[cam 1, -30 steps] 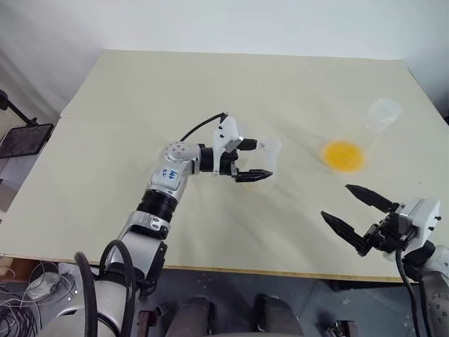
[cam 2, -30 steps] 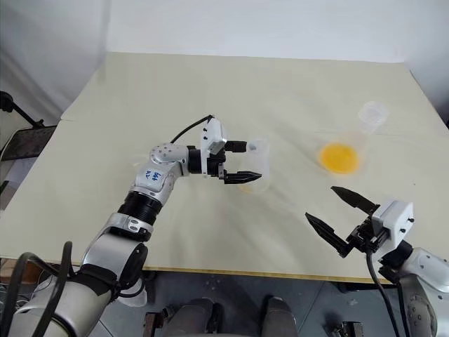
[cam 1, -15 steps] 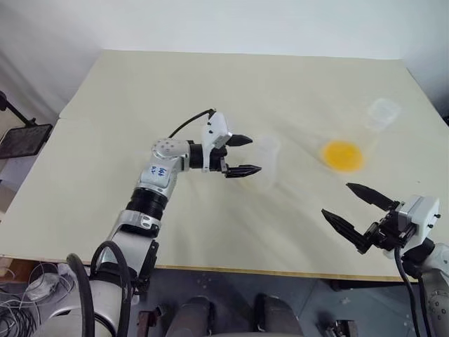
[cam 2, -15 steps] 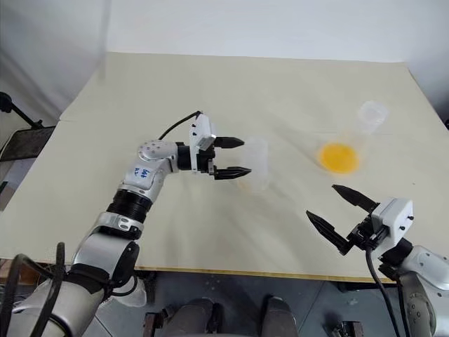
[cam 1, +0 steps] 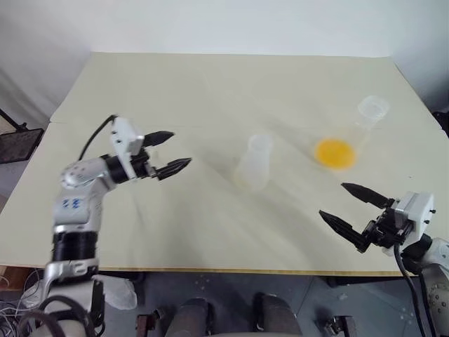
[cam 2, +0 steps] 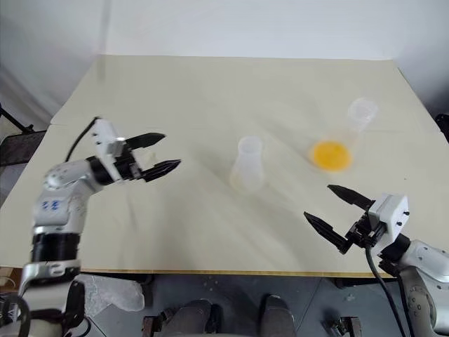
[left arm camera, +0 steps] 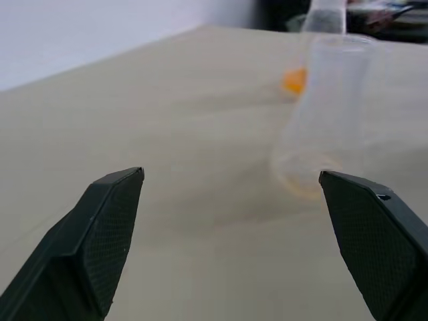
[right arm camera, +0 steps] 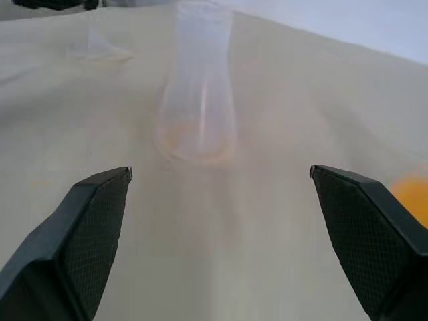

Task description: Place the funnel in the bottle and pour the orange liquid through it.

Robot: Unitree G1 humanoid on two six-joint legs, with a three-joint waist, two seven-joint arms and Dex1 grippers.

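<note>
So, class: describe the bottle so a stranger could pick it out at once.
On the beige table, look near the middle, between the two grippers. The bottle stands upright there, clear and slim; unlike the flask to its right, it holds no orange liquid.

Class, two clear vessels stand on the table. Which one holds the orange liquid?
The conical flask toward the table's right edge: a round pool of orange liquid fills its base. The slim bottle at the table's middle looks empty.
</note>
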